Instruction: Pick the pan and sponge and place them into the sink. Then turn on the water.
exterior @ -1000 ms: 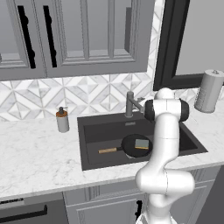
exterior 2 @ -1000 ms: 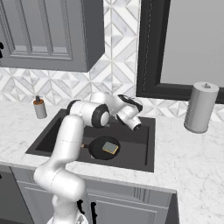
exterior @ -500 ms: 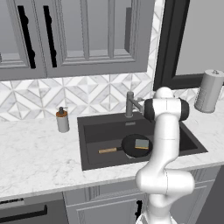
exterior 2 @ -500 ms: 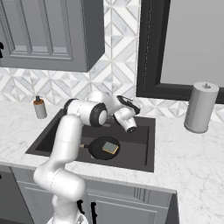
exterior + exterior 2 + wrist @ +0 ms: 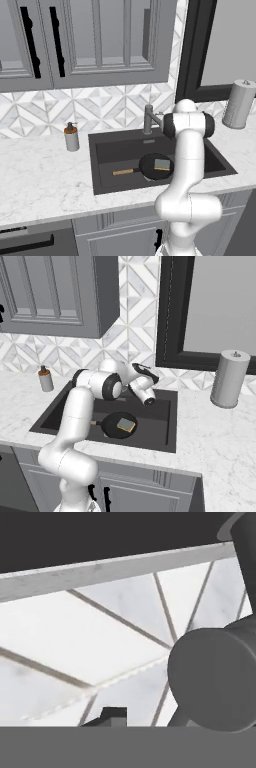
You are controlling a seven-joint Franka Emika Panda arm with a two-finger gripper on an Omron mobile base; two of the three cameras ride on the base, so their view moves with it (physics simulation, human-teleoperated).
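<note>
in the left base view, the round black frying pan with its long light-brown wooden handle (image 5: pixel 149 166) lay on the floor of the large rectangular dark grey sink (image 5: pixel 120 150), and the small grey-green and yellow sponge (image 5: pixel 161 164) rested inside the pan, so both placing steps looked done. no water ran from the grey metal faucet with the angular spout (image 5: pixel 149 119), so turning it on was judged to be what was left. the white arm stood in front of the basin with its hand reaching toward the faucet from the right. one pan, one sponge, one sink and one faucet were counted, plus one grey soap dispenser with an orange band (image 5: pixel 71 137) on the white marble counter (image 5: pixel 40 180) and one grey paper towel roll (image 5: pixel 239 104) at the far right. in the right base view, the same single pan (image 5: pixel 116 425) with the one sponge (image 5: pixel 126 425) on it sat in the sink (image 5: pixel 159 421), and the gripper (image 5: pixel 148 401) hung over the back of the basin, near where the faucet stood; its fingers were too small to judge. in the hand view, a dark grey round faucet part (image 5: pixel 215 677) loomed close at the right against the diamond-patterned white tile backsplash (image 5: pixel 90 642); whether the hand was wide, narrow or closed on the lever could not be told.
</note>
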